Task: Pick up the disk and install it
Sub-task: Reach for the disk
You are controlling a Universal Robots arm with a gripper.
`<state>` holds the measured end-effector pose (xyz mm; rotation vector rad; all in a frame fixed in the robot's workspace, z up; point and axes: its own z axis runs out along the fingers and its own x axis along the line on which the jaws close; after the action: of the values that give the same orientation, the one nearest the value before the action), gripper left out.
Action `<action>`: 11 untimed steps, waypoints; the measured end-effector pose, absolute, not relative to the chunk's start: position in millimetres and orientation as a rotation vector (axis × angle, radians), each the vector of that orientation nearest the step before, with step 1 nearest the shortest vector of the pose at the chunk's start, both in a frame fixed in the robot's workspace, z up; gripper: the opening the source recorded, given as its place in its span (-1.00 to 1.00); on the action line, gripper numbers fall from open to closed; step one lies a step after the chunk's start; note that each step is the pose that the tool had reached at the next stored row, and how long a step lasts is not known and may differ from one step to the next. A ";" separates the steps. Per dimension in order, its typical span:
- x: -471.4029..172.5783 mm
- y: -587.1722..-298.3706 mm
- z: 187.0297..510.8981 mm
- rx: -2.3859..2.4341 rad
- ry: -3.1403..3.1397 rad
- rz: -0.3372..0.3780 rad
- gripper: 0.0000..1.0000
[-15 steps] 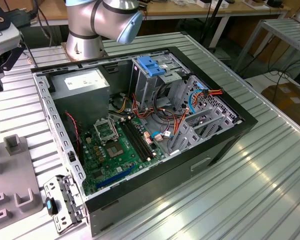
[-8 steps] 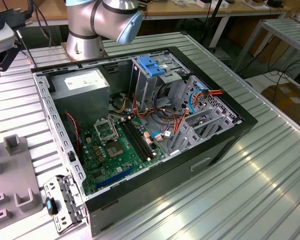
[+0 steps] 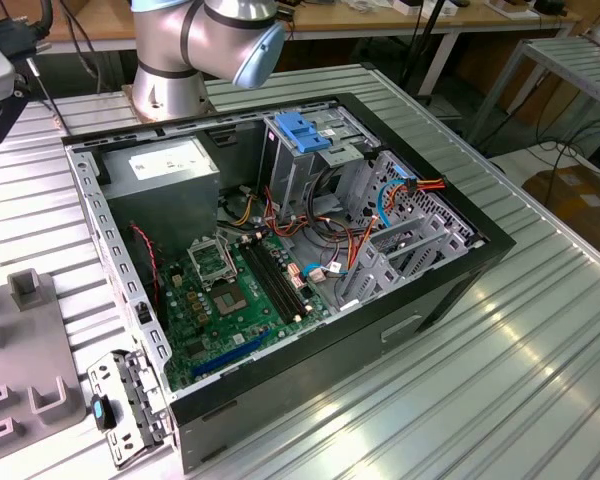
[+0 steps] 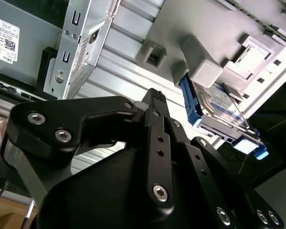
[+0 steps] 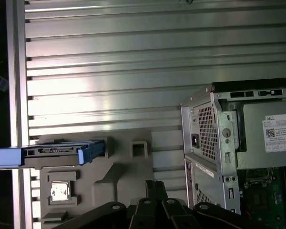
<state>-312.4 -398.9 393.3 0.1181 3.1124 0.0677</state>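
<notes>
Hand [image 5: 155,185] was closed on nothing, near the disk [image 5: 52,153], which stood on edge in a grey holder [image 5: 119,171] on the table [image 5: 109,71] beside the computer case [image 5: 205,129]; judged it rigid, fairly heavy, shock-sensitive, best pinched across its flat faces.

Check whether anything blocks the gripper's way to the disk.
Nothing visible does. The black gripper hangs apart from the blue-framed silver hard drive, which stands on edge in a grey holder; open space lies between them.
</notes>
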 end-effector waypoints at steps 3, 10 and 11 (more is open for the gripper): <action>-320.3 -398.0 393.1 0.118 3.112 0.068 -0.79; -343.8 -392.7 390.5 0.120 3.113 0.068 -0.79; -347.6 -391.5 389.4 0.120 3.117 0.068 -0.79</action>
<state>-347.6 -391.5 389.4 0.1204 3.1167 0.0677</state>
